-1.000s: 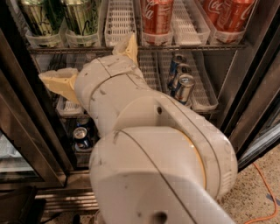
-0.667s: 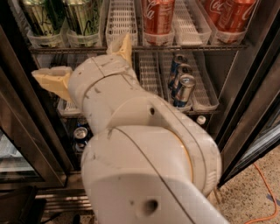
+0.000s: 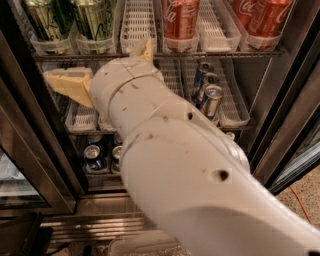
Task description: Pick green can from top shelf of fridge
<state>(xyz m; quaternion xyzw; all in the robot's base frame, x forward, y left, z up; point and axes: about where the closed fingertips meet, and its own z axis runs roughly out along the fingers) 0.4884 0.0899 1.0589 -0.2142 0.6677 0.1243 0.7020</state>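
Two green cans stand side by side in white lane trays at the left of the top shelf of the fridge. Their tops are cut off by the frame. My gripper is open, its cream fingers spread wide. It sits just below and in front of the shelf edge, under the right green can. One finger points left and the other points up by an empty lane tray. My white arm fills the lower right of the view.
Red cola cans stand right of the green ones on the same shelf. Slim blue-silver cans are on the middle rack, and more cans sit lower down. The dark door frame is at right and the louvred base below.
The gripper has shifted slightly right and its left finger has risen a little towards the top shelf edge. The arm now covers more of the lower right of the view.
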